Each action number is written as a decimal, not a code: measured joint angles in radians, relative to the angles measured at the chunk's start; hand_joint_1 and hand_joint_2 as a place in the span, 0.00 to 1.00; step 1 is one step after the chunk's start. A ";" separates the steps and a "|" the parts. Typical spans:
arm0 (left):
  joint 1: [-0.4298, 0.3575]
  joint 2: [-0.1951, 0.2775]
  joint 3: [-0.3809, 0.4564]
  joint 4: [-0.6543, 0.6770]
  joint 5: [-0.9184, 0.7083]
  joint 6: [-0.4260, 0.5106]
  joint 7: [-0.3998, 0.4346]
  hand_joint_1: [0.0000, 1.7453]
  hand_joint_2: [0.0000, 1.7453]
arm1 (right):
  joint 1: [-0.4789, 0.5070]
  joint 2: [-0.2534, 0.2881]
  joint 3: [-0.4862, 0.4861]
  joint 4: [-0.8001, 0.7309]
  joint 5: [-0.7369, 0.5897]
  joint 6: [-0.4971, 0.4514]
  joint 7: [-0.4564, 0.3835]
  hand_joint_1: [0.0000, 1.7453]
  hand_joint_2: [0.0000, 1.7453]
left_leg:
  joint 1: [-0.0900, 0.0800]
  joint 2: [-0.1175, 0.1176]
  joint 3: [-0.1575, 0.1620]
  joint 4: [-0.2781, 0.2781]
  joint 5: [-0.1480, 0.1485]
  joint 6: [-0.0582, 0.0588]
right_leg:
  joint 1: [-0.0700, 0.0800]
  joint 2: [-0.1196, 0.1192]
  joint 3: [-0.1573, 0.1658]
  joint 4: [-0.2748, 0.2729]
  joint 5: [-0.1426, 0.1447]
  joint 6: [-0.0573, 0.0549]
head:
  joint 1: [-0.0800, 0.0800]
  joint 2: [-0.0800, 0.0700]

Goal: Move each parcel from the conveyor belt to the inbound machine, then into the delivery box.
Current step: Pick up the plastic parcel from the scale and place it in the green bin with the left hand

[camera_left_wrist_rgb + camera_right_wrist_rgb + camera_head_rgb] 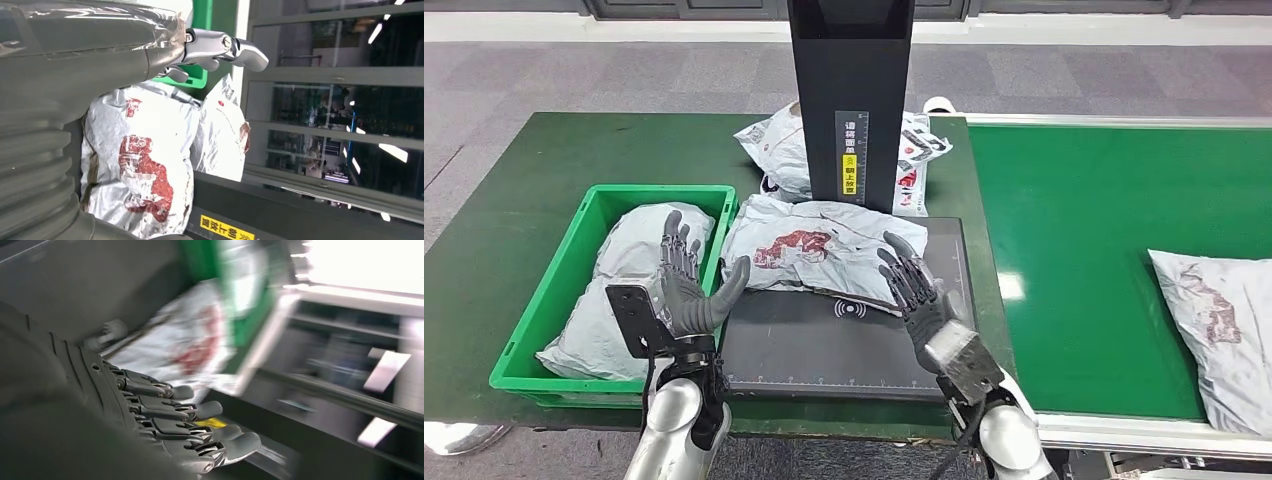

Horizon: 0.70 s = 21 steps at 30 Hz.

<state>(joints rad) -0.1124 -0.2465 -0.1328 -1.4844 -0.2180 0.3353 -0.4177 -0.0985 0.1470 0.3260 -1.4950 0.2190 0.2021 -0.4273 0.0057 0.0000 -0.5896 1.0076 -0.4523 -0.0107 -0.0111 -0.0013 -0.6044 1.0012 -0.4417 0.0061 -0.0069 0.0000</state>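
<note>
A grey parcel with red print (809,252) (140,175) (185,340) lies on the black scanning plate of the inbound machine (844,345), at the foot of its black column (851,95). My left hand (686,285) (100,55) hovers open just left of the parcel, fingers spread. Just right of the same parcel my right hand (914,290) (165,415) is open too, touching nothing. The green delivery box (519,345) at the left holds one grey parcel (619,290). Another parcel (1219,315) lies on the green conveyor belt (1074,250) at the right edge.
Behind the column a further parcel (909,150) lies on the dark green table (514,180). The right wrist view is blurred. Grey floor lies beyond the table and belt.
</note>
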 joint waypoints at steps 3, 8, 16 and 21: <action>-0.033 0.009 -0.028 0.028 -0.294 -0.003 0.103 0.00 1.00 | 0.034 0.000 -0.011 -0.057 -0.088 0.000 -0.046 0.00 1.00 | 0.000 0.000 0.000 0.000 0.000 0.000 | 0.000 0.000 0.000 0.000 0.000 0.000 | 0.000 0.000; -0.160 0.016 -0.141 0.129 -0.901 -0.082 0.309 0.00 1.00 | 0.043 0.010 -0.031 -0.094 -0.132 0.056 -0.081 0.00 1.00 | 0.000 0.000 0.000 0.000 0.001 0.001 | -0.001 0.000 0.000 0.000 0.002 0.001 | 0.000 0.000; -0.509 -0.037 -0.347 0.590 -1.335 -0.300 0.438 0.00 1.00 | -0.026 0.037 -0.036 -0.051 -0.132 0.123 -0.103 0.00 1.00 | -0.002 0.001 0.000 0.000 0.005 0.002 | -0.003 0.001 0.000 0.000 0.006 0.003 | 0.000 0.000; -0.630 -0.070 -0.445 0.839 -1.351 -0.400 0.420 0.00 1.00 | -0.056 0.059 -0.043 -0.019 -0.125 0.138 -0.090 0.00 1.00 | -0.002 0.001 0.000 0.000 0.005 0.002 | -0.003 0.001 0.000 0.000 0.006 0.003 | 0.000 0.000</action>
<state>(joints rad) -0.7424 -0.3164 -0.5779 -0.6454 -1.5686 -0.0644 0.0022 -0.1544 0.2064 0.2826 -1.5142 0.0941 0.3396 -0.5176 0.0041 0.0006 -0.5894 1.0080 -0.4472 -0.0091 -0.0139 -0.0002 -0.6044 1.0015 -0.4353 0.0087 -0.0068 0.0000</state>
